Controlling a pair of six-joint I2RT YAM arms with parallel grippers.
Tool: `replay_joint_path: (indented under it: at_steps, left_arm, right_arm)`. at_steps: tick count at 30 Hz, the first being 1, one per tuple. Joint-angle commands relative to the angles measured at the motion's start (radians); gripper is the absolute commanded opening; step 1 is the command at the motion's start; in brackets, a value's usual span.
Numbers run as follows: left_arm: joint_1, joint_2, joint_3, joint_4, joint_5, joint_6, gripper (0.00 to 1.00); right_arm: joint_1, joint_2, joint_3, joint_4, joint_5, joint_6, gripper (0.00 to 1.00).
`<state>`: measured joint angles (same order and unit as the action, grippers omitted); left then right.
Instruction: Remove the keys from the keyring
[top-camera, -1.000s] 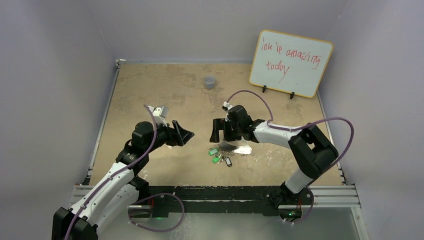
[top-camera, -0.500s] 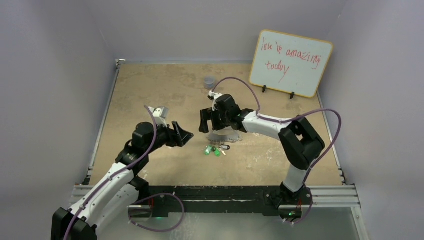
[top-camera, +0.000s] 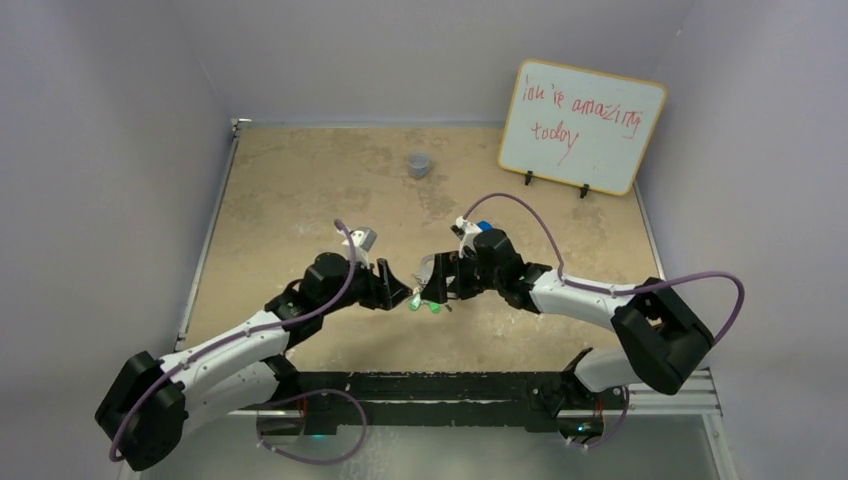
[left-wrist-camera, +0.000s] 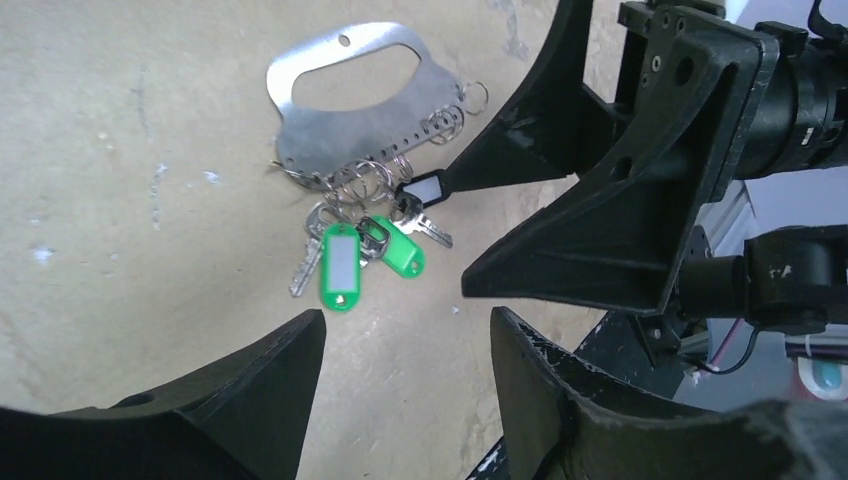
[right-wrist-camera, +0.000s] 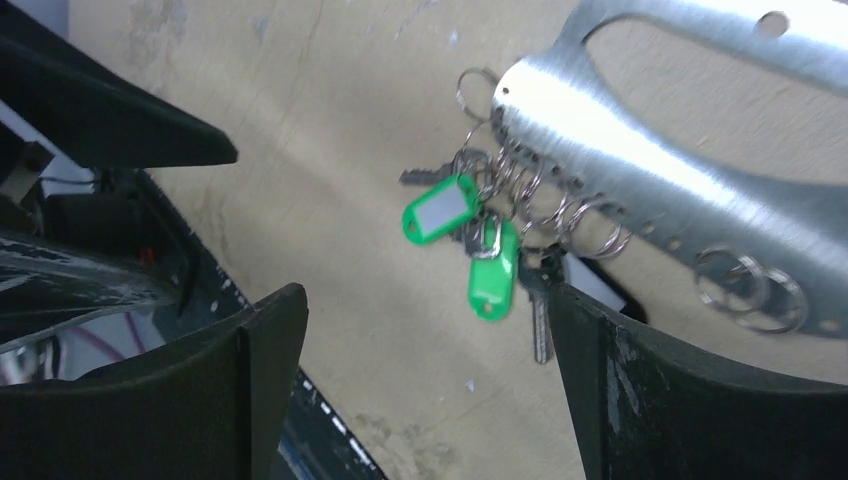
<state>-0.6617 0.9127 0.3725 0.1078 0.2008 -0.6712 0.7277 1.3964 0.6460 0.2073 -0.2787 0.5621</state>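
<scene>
Table: tan surface; whiteboard stood at far right corner. Left gripper and right gripper faced each other low over surface, near middle of near edge. Left jaws stood moderately apart, right jaws wide, nothing between either pair. Keyring lay flat on surface between grippers. Keys hung from its small split rings, fanned on surface toward near edge. One right fingertip was at dark tag; contact unclear. Grey cup sat near far edge, well apart.
</scene>
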Motion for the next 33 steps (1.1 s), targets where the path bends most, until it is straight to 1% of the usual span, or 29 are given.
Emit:
replay_joint_path:
  at_steps: [1,5,8,16,18,22,24,25,29,33]
  left_arm:
    - [-0.091,0.074,0.021,0.127,-0.086,-0.027,0.58]
    - [-0.148,0.126,0.047,0.126,-0.141,-0.022,0.57]
    - [-0.163,0.153,0.062,0.118,-0.156,-0.015,0.56]
    - [-0.164,0.193,0.089,0.098,-0.193,0.004,0.54]
    - [-0.164,0.19,0.095,0.074,-0.199,0.012,0.54]
    - [-0.164,0.171,0.095,0.036,-0.255,0.022,0.54]
    - [-0.165,0.16,0.091,0.022,-0.271,0.025,0.54]
    - [-0.164,0.154,0.089,0.011,-0.28,0.029,0.54]
    - [-0.162,0.127,0.098,-0.057,-0.336,0.047,0.54]
    - [-0.162,0.094,0.106,-0.105,-0.397,0.058,0.54]
  right_arm:
    - [0.001,-0.004,-0.067,0.219,-0.137,0.105,0.91]
    - [0.001,0.031,-0.09,0.28,-0.146,0.111,0.9]
    - [0.0,0.047,-0.112,0.277,-0.164,0.122,0.9]
    - [-0.036,0.053,-0.134,0.176,-0.05,0.095,0.91]
    - [-0.045,0.036,-0.134,0.141,-0.001,0.096,0.92]
    - [-0.059,-0.006,-0.12,0.052,0.116,0.09,0.92]
    - [-0.059,-0.031,-0.112,0.055,0.155,0.066,0.92]
    - [-0.056,-0.043,-0.114,0.067,0.138,0.062,0.91]
    - [-0.045,-0.075,-0.147,0.211,-0.012,0.096,0.87]
    - [-0.023,-0.051,-0.159,0.315,-0.078,0.147,0.85]
